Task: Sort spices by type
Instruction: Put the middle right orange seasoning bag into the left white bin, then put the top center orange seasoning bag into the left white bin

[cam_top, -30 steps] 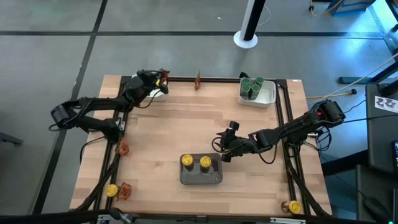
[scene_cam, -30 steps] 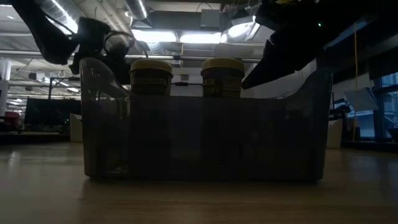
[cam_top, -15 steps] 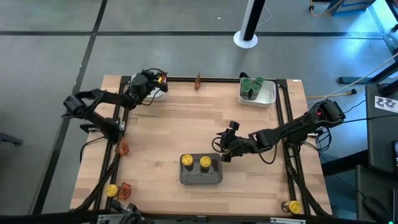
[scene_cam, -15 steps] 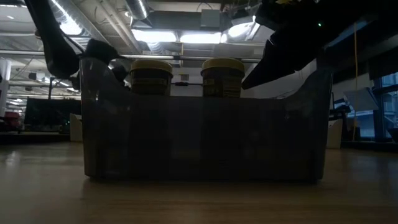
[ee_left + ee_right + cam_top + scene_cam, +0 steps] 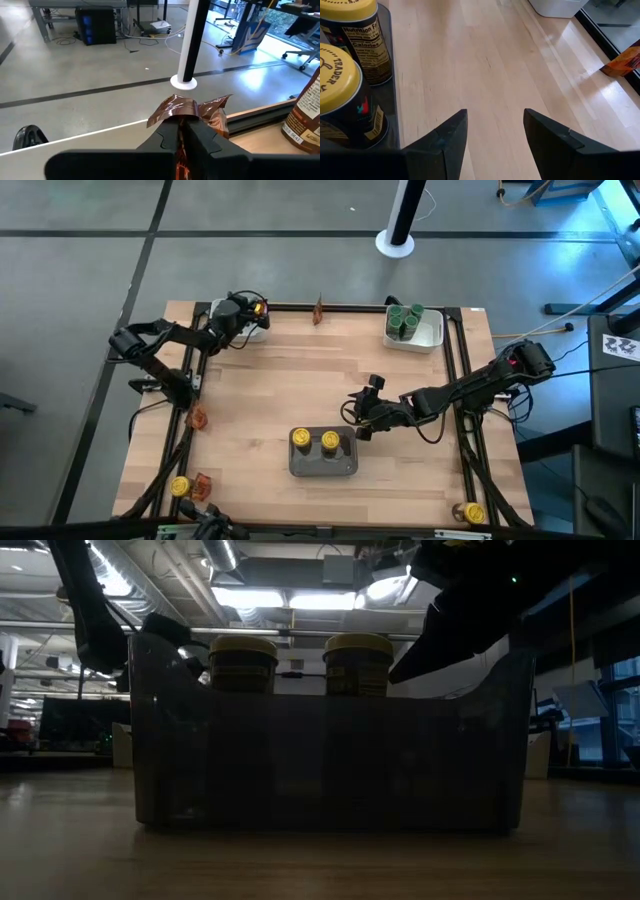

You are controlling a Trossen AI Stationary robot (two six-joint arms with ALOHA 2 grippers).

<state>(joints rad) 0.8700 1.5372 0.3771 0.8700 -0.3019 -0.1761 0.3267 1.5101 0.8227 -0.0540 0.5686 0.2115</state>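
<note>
Crinkly reddish-brown foil packet (image 5: 186, 111), creased and glossy, pinched between the fingers of the left gripper (image 5: 255, 308) at the table's far left corner, above a white tray (image 5: 225, 311); its crumpled top flares out past the fingertips. Right gripper (image 5: 364, 406) near mid-table, fingers (image 5: 445, 140) spread apart and holding nothing; just beside them stands the grey tray (image 5: 323, 462).

Counts in the high view. Yellow-lidded jars: two (image 5: 300, 438) upright side by side in the grey tray, dark-labelled; one (image 5: 179, 486) at the near left table edge; one (image 5: 472, 511) at the near right corner. Green-lidded jars (image 5: 405, 318): a tight cluster in the second white tray (image 5: 431, 334) at the far right, exact number not discernible. Reddish-orange packets: one held; one (image 5: 318, 309) on the far edge; one (image 5: 197, 418) on the left edge; one (image 5: 201, 484) beside the near-left jar.
</note>
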